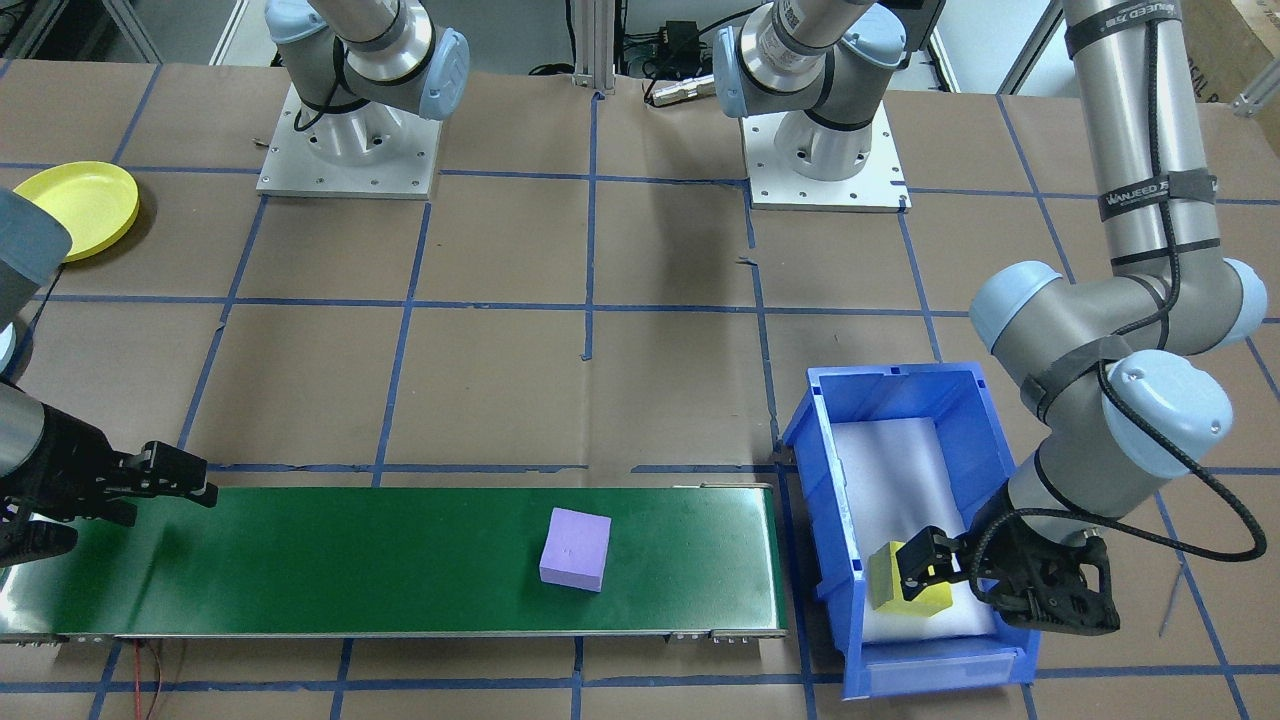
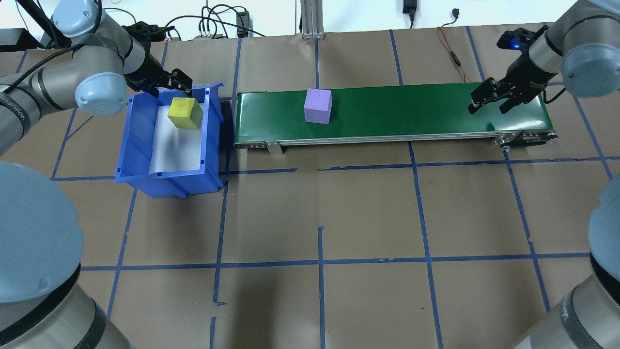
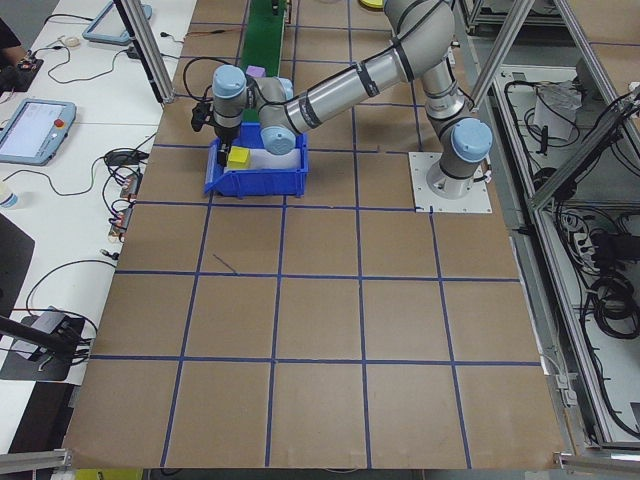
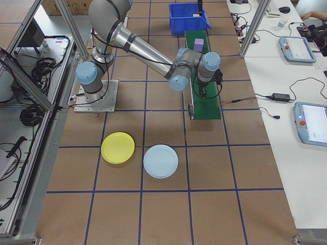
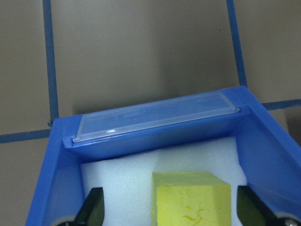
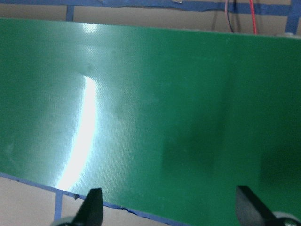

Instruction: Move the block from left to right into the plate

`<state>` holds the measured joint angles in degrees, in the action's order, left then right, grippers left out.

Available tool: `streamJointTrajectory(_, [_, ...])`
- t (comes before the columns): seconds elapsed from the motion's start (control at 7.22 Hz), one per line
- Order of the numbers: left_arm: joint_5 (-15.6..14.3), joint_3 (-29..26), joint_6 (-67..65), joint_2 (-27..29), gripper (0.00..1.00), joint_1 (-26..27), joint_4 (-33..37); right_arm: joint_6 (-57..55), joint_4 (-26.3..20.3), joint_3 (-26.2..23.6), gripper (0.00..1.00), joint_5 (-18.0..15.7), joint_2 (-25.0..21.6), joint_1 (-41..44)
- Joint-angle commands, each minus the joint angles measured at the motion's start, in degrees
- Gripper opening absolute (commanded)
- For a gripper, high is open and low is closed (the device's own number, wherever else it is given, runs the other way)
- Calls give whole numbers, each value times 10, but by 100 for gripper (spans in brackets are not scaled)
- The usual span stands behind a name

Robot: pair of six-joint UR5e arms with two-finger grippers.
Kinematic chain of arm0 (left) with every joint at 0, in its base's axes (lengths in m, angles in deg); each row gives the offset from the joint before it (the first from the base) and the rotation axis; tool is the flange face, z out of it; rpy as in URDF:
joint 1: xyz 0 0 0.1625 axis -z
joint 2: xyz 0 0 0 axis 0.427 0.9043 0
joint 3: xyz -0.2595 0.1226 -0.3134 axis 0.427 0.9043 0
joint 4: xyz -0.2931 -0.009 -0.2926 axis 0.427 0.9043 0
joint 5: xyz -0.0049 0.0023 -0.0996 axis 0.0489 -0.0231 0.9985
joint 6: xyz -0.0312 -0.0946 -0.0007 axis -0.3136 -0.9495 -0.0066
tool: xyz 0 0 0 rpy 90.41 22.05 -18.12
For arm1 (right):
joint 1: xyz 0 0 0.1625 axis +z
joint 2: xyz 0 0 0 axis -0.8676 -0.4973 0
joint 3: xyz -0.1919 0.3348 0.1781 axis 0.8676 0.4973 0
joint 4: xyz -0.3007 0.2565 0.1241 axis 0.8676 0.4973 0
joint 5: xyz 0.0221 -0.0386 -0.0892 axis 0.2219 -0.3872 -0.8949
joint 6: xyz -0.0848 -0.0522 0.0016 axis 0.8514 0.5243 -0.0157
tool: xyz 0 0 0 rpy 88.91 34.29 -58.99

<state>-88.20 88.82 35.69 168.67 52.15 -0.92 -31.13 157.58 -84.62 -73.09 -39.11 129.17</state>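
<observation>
A yellow block (image 2: 185, 113) sits on white foam in the blue bin (image 2: 140, 160), at the bin's far end. My left gripper (image 2: 178, 83) hangs open over it. In the left wrist view the yellow block (image 5: 193, 197) shows between the spread fingers (image 5: 91, 209) without touching them. A purple block (image 2: 317, 106) rests on the green belt (image 2: 411, 111), left of its middle. My right gripper (image 2: 489, 99) is open over the belt's right end, with nothing between its fingers (image 6: 249, 207). The yellow plate (image 4: 118, 147) lies on the table near the right arm's base.
A pale blue plate (image 4: 161, 161) lies beside the yellow one, nearer the belt's end. The bin stands close against the belt's left end. Blue tape lines grid the brown table. Cables and pendants lie on the side benches.
</observation>
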Motion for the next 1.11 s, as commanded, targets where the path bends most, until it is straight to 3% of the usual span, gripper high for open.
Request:
streamJointTrajectory(0.0, [9, 16, -14, 8, 100, 0, -1, 0, 35, -1, 100, 43, 12, 0])
streamJointTrajectory(0.42, [9, 30, -14, 7, 92, 0, -2, -45, 33, 1, 100, 55, 6, 1])
streamJointTrajectory(0.55, [7, 36, -10, 7, 68, 0, -3, -65, 34, 0, 100, 84, 6, 1])
streamJointTrajectory(0.69, [5, 31, -5, -1, 49, 0, -3, -83, 34, -2, 100, 86, 5, 1])
streamJointTrajectory(0.97, [9, 22, -2, -60, 45, 0, -2, -84, 34, -2, 100, 87, 7, 1])
